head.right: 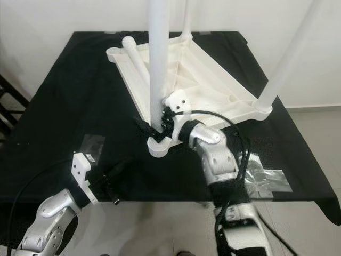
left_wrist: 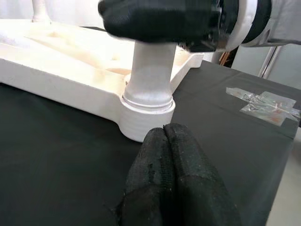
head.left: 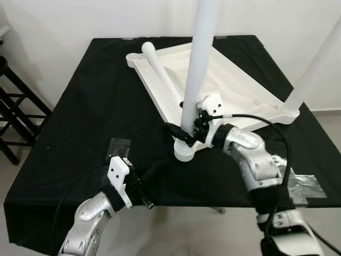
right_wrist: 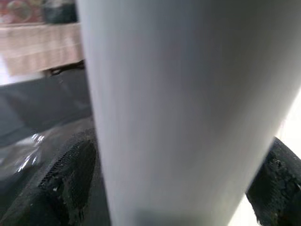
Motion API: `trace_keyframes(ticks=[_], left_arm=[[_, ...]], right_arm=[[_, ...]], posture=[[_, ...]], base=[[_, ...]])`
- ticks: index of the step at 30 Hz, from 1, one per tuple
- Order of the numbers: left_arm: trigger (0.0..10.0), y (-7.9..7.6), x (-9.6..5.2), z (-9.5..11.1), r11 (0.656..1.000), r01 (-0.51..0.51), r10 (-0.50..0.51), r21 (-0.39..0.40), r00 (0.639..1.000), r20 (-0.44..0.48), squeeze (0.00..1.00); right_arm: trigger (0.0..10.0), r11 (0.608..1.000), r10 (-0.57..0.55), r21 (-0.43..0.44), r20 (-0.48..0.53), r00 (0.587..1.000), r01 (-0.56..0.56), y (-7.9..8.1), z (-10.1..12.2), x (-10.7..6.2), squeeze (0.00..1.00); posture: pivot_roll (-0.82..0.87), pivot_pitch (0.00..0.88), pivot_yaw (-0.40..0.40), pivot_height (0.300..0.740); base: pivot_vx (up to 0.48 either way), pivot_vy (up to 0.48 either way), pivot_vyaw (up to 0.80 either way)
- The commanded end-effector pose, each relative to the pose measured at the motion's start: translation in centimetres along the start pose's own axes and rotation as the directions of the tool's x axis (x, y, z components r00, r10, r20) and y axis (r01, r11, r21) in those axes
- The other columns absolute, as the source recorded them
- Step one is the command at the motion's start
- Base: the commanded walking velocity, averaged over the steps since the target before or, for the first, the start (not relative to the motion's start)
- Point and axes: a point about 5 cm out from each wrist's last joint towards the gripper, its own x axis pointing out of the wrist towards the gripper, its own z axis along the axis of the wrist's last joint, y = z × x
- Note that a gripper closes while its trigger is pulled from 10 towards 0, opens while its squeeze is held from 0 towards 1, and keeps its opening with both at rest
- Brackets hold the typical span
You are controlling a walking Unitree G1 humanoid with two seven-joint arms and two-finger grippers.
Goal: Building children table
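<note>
A white children's tabletop point(head.left: 234, 90) lies upside down on the black-covered table point(head.left: 80, 117). A white leg point(head.left: 200, 58) stands upright in its near corner socket point(head.left: 185, 152). My right gripper point(head.left: 187, 132) is shut on this leg just above the socket; the right wrist view has the leg point(right_wrist: 178, 113) between both fingers point(right_wrist: 70, 174). Another upright leg point(head.left: 314, 69) stands at the right corner, and a loose leg point(head.left: 162, 74) lies inside the tabletop. My left gripper point(head.left: 144, 200) hovers at the table's front edge, shut and holding nothing, its fingertips point(left_wrist: 164, 160) near the socket point(left_wrist: 148, 113).
Clear tape patches point(head.left: 306, 184) stick to the cloth at the front right and another point(head.left: 120, 145) at the front left. A black stool point(head.left: 13, 106) stands left of the table. White wall runs behind.
</note>
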Motion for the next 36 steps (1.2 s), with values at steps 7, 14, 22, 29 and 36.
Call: trace_keyframes(ticks=[7,14,22,29,36], left_arm=[[10.0,-0.1,-0.2,-0.5,1.0,0.006,-0.006,0.0,1.0,-0.022,0.0],[10.0,-0.1,-0.4,-0.5,1.0,0.006,-0.006,0.0,1.0,-0.023,0.0],[10.0,-0.1,-0.5,-0.4,1.0,0.007,-0.007,-0.001,1.0,-0.02,0.0],[10.0,0.1,-0.6,-0.2,1.0,0.008,-0.008,-0.003,1.0,-0.021,0.0],[10.0,0.1,-0.7,-0.2,1.0,0.008,-0.008,0.002,1.0,-0.025,0.0]], right_arm=[[0.0,0.981,0.193,-0.012,-0.043,0.98,-0.194,-0.4,-0.5,0.0,0.0],[0.0,0.988,0.155,0.001,-0.076,0.985,-0.156,-2.1,-0.7,-0.8,0.0],[0.0,0.972,-0.234,-0.062,-0.275,0.933,0.225,-2.8,-4.4,-1.5,0.0],[0.0,0.843,-0.499,0.068,-0.275,0.822,0.534,7.5,-6.9,0.9,0.0],[0.0,0.85,-0.505,0.028,-0.243,0.828,0.526,6.3,-6.3,2.7,0.0]], posture=[[0.06,0.1,-0.003,0.74],[0.07,0.102,0.002,0.74],[0.05,0.118,-0.004,0.74],[0.04,0.132,0.02,0.74],[0.07,0.137,0.006,0.74]], base=[[0.0,0.0,0.0],[0.0,0.0,0.0],[0.0,0.0,0.0],[0.0,0.0,0.0],[0.0,0.0,0.0]])
